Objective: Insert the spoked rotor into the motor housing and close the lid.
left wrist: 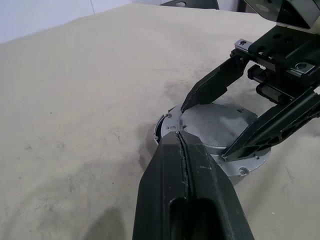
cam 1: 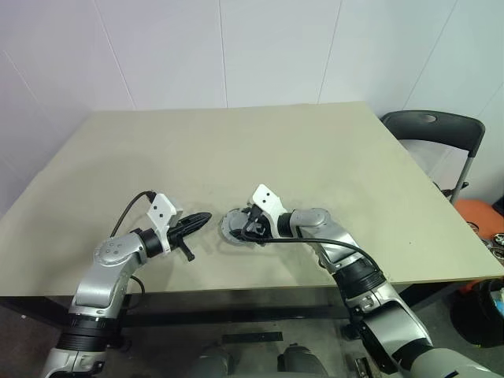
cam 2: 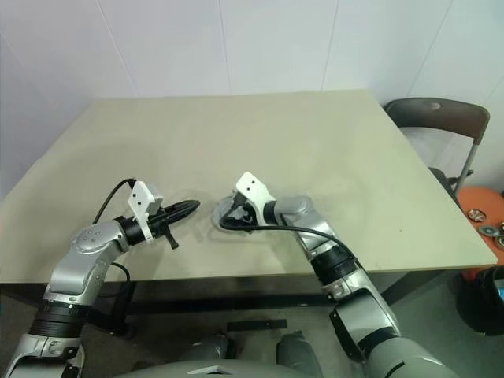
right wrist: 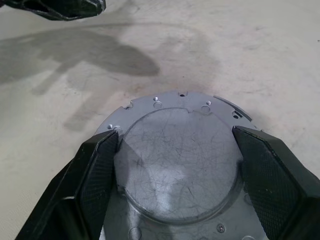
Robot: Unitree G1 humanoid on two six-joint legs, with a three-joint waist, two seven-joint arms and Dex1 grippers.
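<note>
Right tool (right wrist: 175, 165) spread astride lid (right wrist: 180, 160), lid seated on motor housing (left wrist: 239, 170)

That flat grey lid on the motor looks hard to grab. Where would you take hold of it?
By its round rim, from above, fingers on opposite edges. The lid lies flat, its grey face smooth with nothing to pinch; the right gripper already straddles it that way.

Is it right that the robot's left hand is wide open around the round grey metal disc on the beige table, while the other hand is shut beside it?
Not quite: the hands are swapped. The right hand is the one open around the round grey metal disc on the beige table, as the right wrist view shows. The left hand is shut beside it, as the left wrist view shows.
</note>
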